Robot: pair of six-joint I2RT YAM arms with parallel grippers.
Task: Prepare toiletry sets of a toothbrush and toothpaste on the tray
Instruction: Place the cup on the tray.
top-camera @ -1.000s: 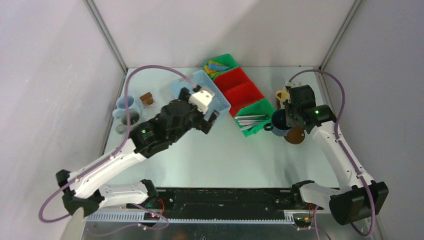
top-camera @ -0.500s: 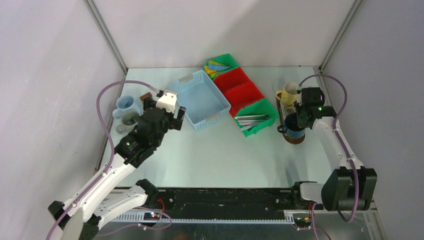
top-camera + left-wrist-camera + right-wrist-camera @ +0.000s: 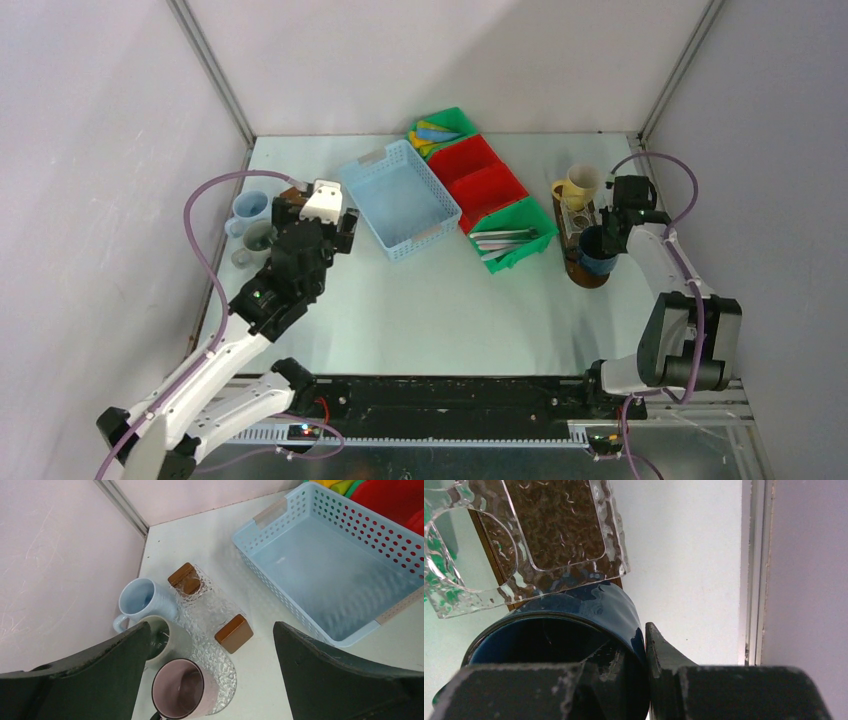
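White table with five mugs, right claw clenched on the dark blue mug, left claw released.

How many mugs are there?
5. The pale blue mug, grey mug and pink mug cluster far left. The cream mug stands far right, with the dark blue mug beside it, gripped by the right gripper. The arms might hide more.

The blue mug is glossy (clear holder dimpled).

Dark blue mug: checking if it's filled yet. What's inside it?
One finger of the right gripper, pinching the rim of the dark blue mug. No toothbrush or tube shows, but the gripper hides part of its dark interior.
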